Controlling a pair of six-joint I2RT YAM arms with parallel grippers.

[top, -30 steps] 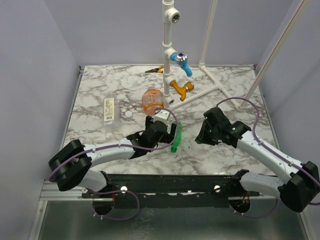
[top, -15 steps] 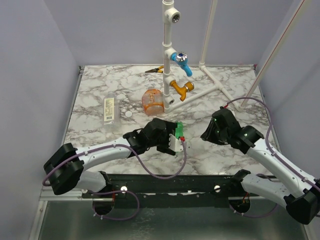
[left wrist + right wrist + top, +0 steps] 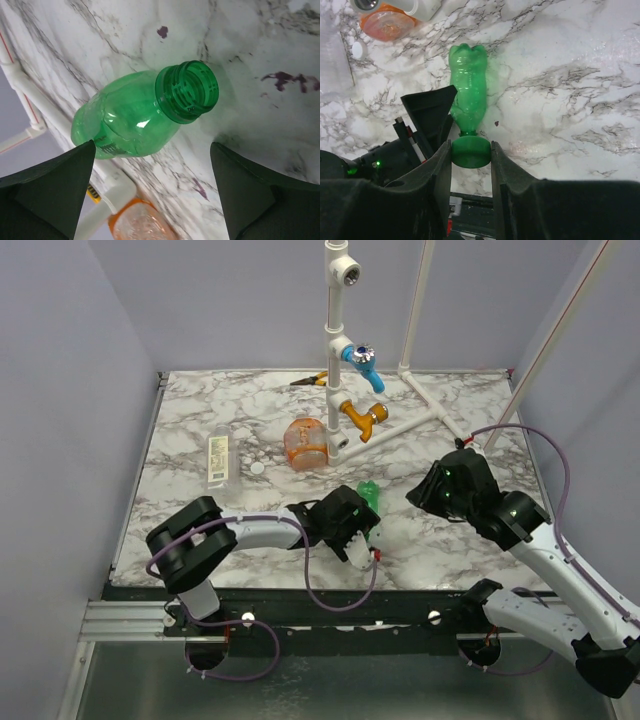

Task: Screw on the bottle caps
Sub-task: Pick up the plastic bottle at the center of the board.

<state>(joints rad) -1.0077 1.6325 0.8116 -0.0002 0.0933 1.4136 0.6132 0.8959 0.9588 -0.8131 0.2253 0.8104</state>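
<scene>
Arms (image 3: 250, 533) bent inward, right claw (image 3: 471, 150) pinching green cap (image 3: 471, 155), left claw (image 3: 152, 150) agape

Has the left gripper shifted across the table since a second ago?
Yes. The left gripper has swung rightward and back toward the near edge of the table, ending farther from the orange bottle than before.

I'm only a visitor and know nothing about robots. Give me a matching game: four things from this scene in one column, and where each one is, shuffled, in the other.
1. green cap
2. green bottle
3. white cap
4. orange bottle

A. beside the white pipe frame
B. loose beside the clear bottle
C. gripped in the right end effector
D. lying uncapped before the open left end effector

Pairs: 1-C, 2-D, 3-B, 4-A
</scene>
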